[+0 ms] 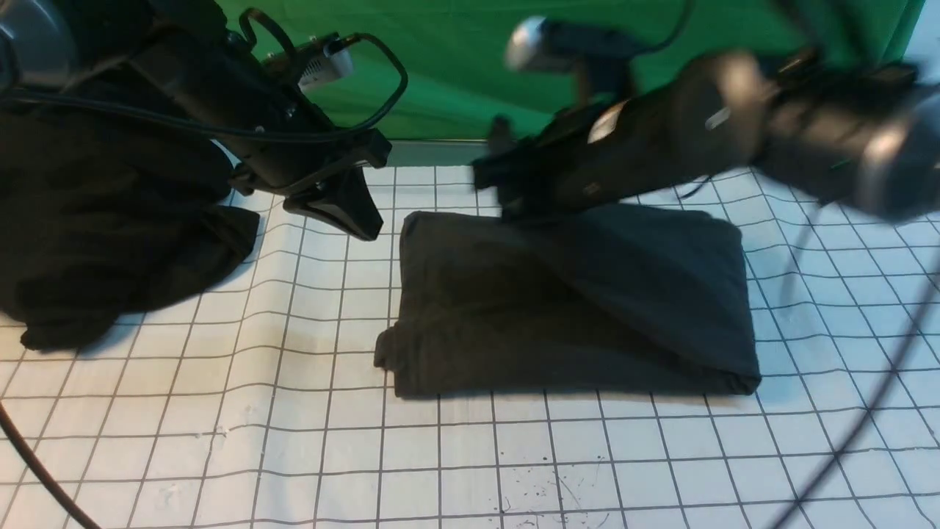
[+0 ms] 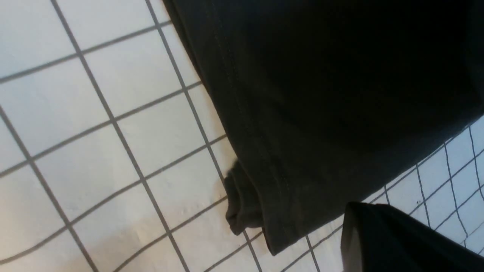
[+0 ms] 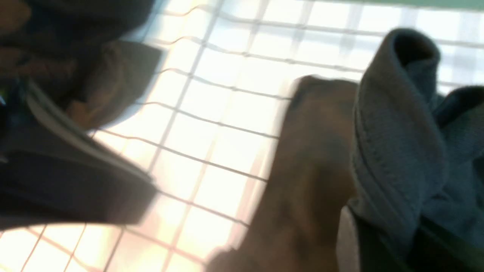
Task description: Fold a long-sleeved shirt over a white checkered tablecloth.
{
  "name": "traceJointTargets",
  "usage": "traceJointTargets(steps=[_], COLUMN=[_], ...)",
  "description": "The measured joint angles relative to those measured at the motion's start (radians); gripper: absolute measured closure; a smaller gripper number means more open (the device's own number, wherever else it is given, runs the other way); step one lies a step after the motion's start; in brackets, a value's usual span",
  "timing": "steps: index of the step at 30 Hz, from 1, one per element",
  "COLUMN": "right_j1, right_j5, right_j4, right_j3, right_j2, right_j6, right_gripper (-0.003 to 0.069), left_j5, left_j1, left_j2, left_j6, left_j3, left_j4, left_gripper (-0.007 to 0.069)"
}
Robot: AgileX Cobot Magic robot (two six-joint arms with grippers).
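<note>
- While the right gripper point(image 3: 389, 234) pinches a raised fold of the dark long-sleeved shirt point(image 1: 485, 345), the rest of the garment lies folded flat on the white checkered tablecloth point(image 1: 308, 441).
- The left gripper point(image 1: 363, 213), its fingers together and gripping nothing, hovers beside the shirt, on the robot's left.
- A blacker heap of cloth point(image 1: 95, 220) rests farther left, apart from the shirt.
- Green cloth point(image 1: 440, 73) hangs behind.

Motion smears the right gripper point(image 1: 507, 176) in the front view, and its arm covers part of the shirt's point(image 1: 477, 330) far edge. The dark cloth heap point(image 1: 110, 220) and the checkered tablecloth point(image 1: 470, 470) run out of that picture; the shirt's logo is hidden.
</note>
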Motion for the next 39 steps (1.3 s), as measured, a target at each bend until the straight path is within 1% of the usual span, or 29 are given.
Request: traceJointTargets(steps=[2,3,4,5,6,7,9,10,11,12,13,15,17,18,19,20,22,24,26,27,28,30,31,32,35,36,39], right_j1=[0.037,0.054,0.054,0.062,0.062,0.06,0.056,0.046,0.034,0.019,0.016,-0.021,-0.093,-0.131,-0.138,-0.196,-0.223,-0.259,-0.266,-0.266,-0.266,-0.266,-0.266,-0.265,-0.273,-0.273,-0.283], right_j5=[-0.099,-0.151,-0.151,-0.18,-0.179,-0.162,-0.144,-0.105,-0.07,-0.023,-0.023,0.083,0.278,0.364,0.399,0.557,0.656,0.791,0.82,0.819,0.809,0.785,0.781,0.737,0.667,0.667,0.568], right_j4=[0.001,0.001,0.001,0.001,0.003,0.005,0.006,0.006,0.006,0.007,0.008,0.008,0.004,-0.012,-0.016,-0.076,-0.125,-0.225,-0.266,-0.274,-0.266,-0.245,-0.242,-0.233,-0.233,-0.233,-0.235], right_j3=[0.0,0.0,0.0,0.0,0.0,0.0,0.0,0.0,0.0,0.0,0.0,0.0,-0.001,-0.001,-0.001,-0.002,-0.002,0.01,0.039,0.072,0.11,0.162,0.168,0.216,0.25,0.25,0.251], right_j2=[0.076,0.119,0.125,0.153,0.164,0.165,0.157,0.136,0.113,0.078,0.071,0.002,-0.104,-0.14,-0.153,-0.202,-0.224,-0.237,-0.237,-0.236,-0.232,-0.215,-0.215,-0.186,-0.119,-0.115,-0.047], right_j6=[0.019,0.031,0.033,0.048,0.066,0.079,0.09,0.093,0.09,0.072,0.068,0.024,-0.034,-0.044,-0.045,-0.042,-0.034,-0.01,0.005,0.011,0.013,0.002,0.003,-0.009,-0.014,-0.014,-0.014], right_gripper=[0.0515,0.0445,0.0433,0.0349,0.0265,0.0212,0.0167,0.0117,0.01,0.0093,0.0092,0.0092,0.0104,0.0106,0.0106,0.0105,0.0099,0.0076,0.0058,0.0053,0.0051,0.0052,0.0052,0.0052,0.0054,0.0055,0.0076], left_j5=[-0.008,-0.011,-0.012,-0.014,-0.015,-0.017,-0.018,-0.018,-0.019,-0.018,-0.018,-0.009,0.035,0.043,0.046,0.051,0.051,0.053,0.051,0.043,0.029,0.007,0.004,-0.018,-0.075,-0.079,-0.147], left_j1=[0.0,0.0,0.0,0.0,0.0,0.0,0.0,0.0,0.0,0.0,0.0,0.0,0.0,0.0,0.0,0.0,-0.001,-0.008,-0.019,-0.027,-0.038,-0.055,-0.057,-0.078,-0.116,-0.117,-0.13], left_j2=[0.0,0.0,0.0,0.0,0.0,0.0,0.0,0.0,0.0,0.0,0.0,0.0,0.0,0.0,0.0,-0.001,-0.001,-0.001,-0.001,-0.001,-0.001,-0.001,-0.001,-0.001,-0.001,-0.001,-0.001], left_j6=[-0.005,-0.012,-0.015,-0.024,-0.026,-0.027,-0.027,-0.027,-0.027,-0.028,-0.027,-0.029,-0.052,-0.061,-0.066,-0.086,-0.105,-0.122,-0.133,-0.133,-0.137,-0.141,-0.143,-0.144,-0.154,-0.157,-0.181], left_j3=[0.0,0.0,0.0,0.0,0.0,0.0,0.0,0.0,0.0,0.0,0.0,0.0,0.0,0.003,0.004,0.021,0.038,0.08,0.116,0.147,0.168,0.198,0.206,0.231,0.264,0.264,0.277], left_j4=[0.0,0.0,0.0,0.0,0.0,0.002,0.004,0.007,0.007,0.007,0.008,0.008,0.008,0.008,0.008,0.008,0.009,0.021,0.03,0.034,0.034,0.034,0.034,0.034,0.055,0.057,0.07], left_gripper=[0.0622,0.0622,0.0622,0.0622,0.0622,0.0622,0.0622,0.0622,0.0622,0.062,0.062,0.0616,0.0598,0.0587,0.0583,0.0557,0.053,0.0482,0.043,0.0392,0.0354,0.0309,0.0305,0.0268,0.0224,0.0223,0.0218])
